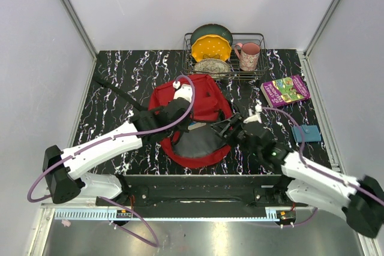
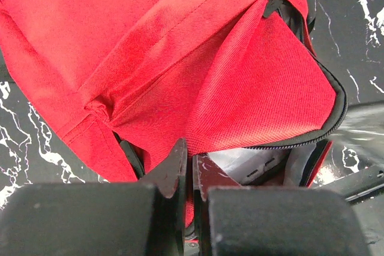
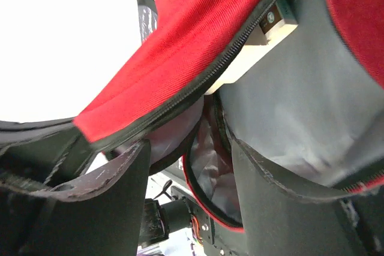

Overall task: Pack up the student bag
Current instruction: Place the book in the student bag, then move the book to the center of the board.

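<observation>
The student bag (image 1: 201, 97) lies in the middle of the dark marbled surface (image 1: 120, 82), its mouth turned toward the arms and gaping to show grey lining. The left tool (image 2: 191, 160) is clenched on the red fabric of the upper flap and holds that edge up. The right tool (image 1: 223, 128) sits at the opening with its jaws spread and nothing between them. Inside the bag a pale boxy item (image 3: 258, 46) rests against the lining, so packing looks partly done. A colourful book (image 1: 285, 90) and a small blue wallet-like case (image 1: 306, 133) lie on the surface to the right, apart from the bag – probably what is left to load, then zipping up.
</observation>
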You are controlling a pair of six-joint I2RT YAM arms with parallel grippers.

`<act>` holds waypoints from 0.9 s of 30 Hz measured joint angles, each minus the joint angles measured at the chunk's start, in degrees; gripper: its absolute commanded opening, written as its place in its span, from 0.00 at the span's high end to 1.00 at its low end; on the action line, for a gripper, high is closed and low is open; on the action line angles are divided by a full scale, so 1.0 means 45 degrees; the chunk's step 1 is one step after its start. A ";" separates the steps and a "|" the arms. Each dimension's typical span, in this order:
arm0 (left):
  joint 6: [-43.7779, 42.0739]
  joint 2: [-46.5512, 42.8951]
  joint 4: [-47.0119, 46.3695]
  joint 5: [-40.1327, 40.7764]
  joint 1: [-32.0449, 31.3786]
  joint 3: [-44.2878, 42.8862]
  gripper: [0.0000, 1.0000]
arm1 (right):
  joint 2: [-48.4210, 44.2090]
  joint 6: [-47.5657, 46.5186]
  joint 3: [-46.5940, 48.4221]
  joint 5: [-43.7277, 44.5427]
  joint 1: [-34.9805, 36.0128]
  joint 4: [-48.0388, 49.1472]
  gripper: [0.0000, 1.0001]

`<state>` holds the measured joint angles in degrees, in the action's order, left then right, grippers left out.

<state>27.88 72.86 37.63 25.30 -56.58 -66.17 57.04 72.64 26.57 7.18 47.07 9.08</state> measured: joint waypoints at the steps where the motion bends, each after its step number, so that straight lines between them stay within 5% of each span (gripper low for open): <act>1: 0.0019 0.0005 0.0000 -0.0019 0.0010 0.0073 0.95 | -0.0937 -0.0024 -0.0117 0.0267 0.0000 -0.0665 0.37; 5: 0.0107 0.0015 -0.0029 -0.0233 0.0078 0.0374 0.71 | -0.4235 -0.0102 -0.0277 0.1705 0.0000 -0.3589 0.35; 7: 0.0117 0.0015 -0.0058 -0.0457 0.0087 0.0554 0.44 | -0.5357 -0.0194 -0.0277 0.2497 0.0000 -0.4721 0.27; 9: 0.0170 -0.0044 -0.0199 -0.0850 0.0092 0.0831 0.29 | -0.6212 -0.0311 -0.0277 0.3342 -0.0029 -0.5668 0.22; 13: 0.0136 -0.0772 -0.0534 -0.1846 0.0092 0.1554 0.10 | -0.6028 -0.0724 -0.0165 0.4439 -0.0189 -0.7227 0.06; 16: 0.0151 -0.2123 -0.0743 -0.2351 0.0092 0.2055 0.01 | -0.4979 -0.1287 0.0525 0.5129 -0.0636 -0.8602 0.03; 21: 0.0248 -0.4794 -0.1307 -0.2200 0.0092 0.2565 0.01 | -0.3468 -0.2924 0.2205 0.5634 -0.2370 -0.9462 0.00; 27: 0.0486 -0.5911 -0.1282 -0.1486 0.0141 0.2793 0.01 | -0.1268 -0.5192 0.4299 0.4692 -0.6921 -0.9593 0.00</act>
<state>30.06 46.26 31.86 18.61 -55.94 -53.60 51.33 49.28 45.91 28.29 15.92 -34.09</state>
